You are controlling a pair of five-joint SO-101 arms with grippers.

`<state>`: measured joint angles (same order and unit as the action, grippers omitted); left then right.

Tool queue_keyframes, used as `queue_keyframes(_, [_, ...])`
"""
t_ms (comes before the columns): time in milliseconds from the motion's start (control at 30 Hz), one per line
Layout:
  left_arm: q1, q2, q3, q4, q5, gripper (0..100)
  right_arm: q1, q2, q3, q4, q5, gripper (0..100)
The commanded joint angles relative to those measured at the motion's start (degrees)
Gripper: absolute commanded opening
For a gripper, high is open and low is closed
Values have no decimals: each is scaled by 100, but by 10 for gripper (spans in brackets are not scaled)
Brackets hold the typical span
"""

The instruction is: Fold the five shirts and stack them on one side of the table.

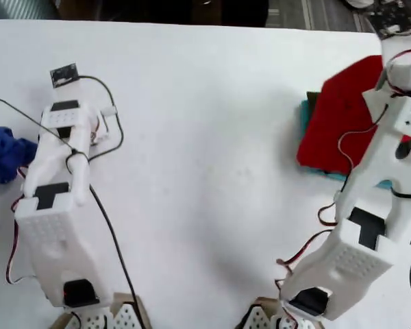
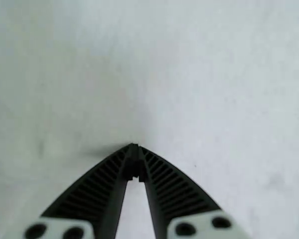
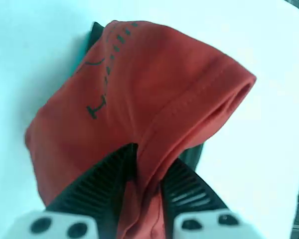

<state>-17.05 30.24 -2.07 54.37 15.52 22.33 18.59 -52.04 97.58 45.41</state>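
A red shirt (image 1: 335,116) lies on top of a pile at the table's right side, over a teal shirt (image 1: 305,116) and a dark one (image 1: 314,99). My right gripper (image 3: 145,162) is shut on a raised fold of the red shirt (image 3: 139,94), with the cloth bunched between its fingers. The right arm (image 1: 383,157) stands over the pile's right half. A crumpled blue shirt (image 1: 3,154) sits at the table's left edge. My left gripper (image 2: 133,149) is shut on nothing and points down at bare white table. The left arm (image 1: 58,171) stands just right of the blue shirt.
White table (image 1: 212,137) stretches wide between the two arms. Black cables (image 1: 109,226) trail from the left arm, and red and black wires (image 1: 308,247) hang by the right arm. A small black board (image 1: 64,74) is mounted at the far end of the left arm.
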Motion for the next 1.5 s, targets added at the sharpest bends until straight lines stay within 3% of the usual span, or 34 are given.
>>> queue_keyframes(0, [62, -35, -40, -79, 62, 27, 365, 154, -264, -418, 167, 21])
queue_keyframes(867, [53, -35, -31, -79, 62, 27, 1042, 2343, -273, -2765, 422, 21])
queue_keyframes(1000, [53, -35, -31, -79, 62, 27, 1068, 2413, -273, -2765, 396, 70])
queue_keyframes(1200, [53, -35, -31, -79, 62, 27, 1007, 2308, -343, -2765, 114, 324])
queue_keyframes(1267, [53, -35, -31, -79, 62, 27, 963, 2176, -536, -2730, 79, 328])
queue_keyframes(1367, [53, -35, -31, -79, 62, 27, 910, 1859, -958, -2396, -668, 311])
queue_keyframes(1467, [53, -35, -31, -79, 62, 27, 655, 1604, -1248, -1631, -1204, 203])
